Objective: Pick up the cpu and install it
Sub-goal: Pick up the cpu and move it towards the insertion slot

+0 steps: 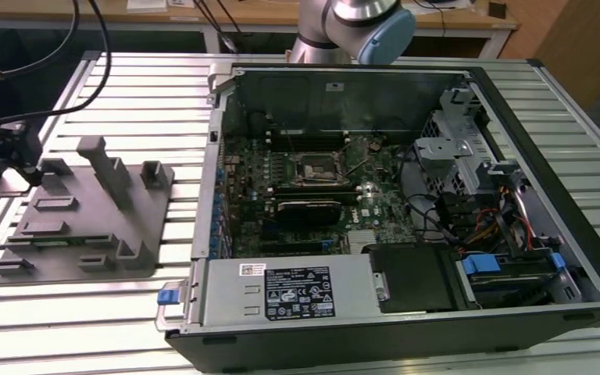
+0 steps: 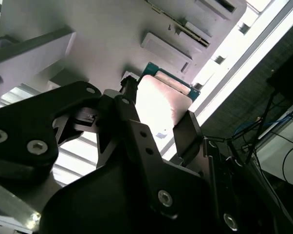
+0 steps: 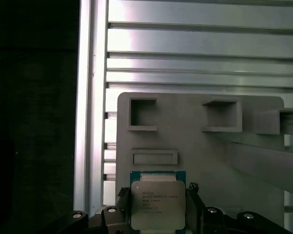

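The cpu (image 3: 157, 204) is a small square chip with a silvery metal top and a pale green rim. It sits between the two black fingers (image 3: 192, 194) of my gripper (image 3: 158, 197), over the far left corner of the grey tray (image 3: 195, 141). In the second wrist view the fingers (image 2: 186, 130) press against opposite edges of the cpu (image 2: 158, 100). In the exterior view my gripper (image 1: 13, 168) is at the tray's (image 1: 81, 226) far left corner. The black socket (image 1: 316, 166) with its metal frame lies on the motherboard inside the open computer case.
The open computer case (image 1: 405, 203) takes up the middle and the exterior view's right, with a drive cage and cables along its right wall. The tray has upright posts (image 1: 107, 168). The slatted metal table (image 1: 123, 86) ends just left of the tray.
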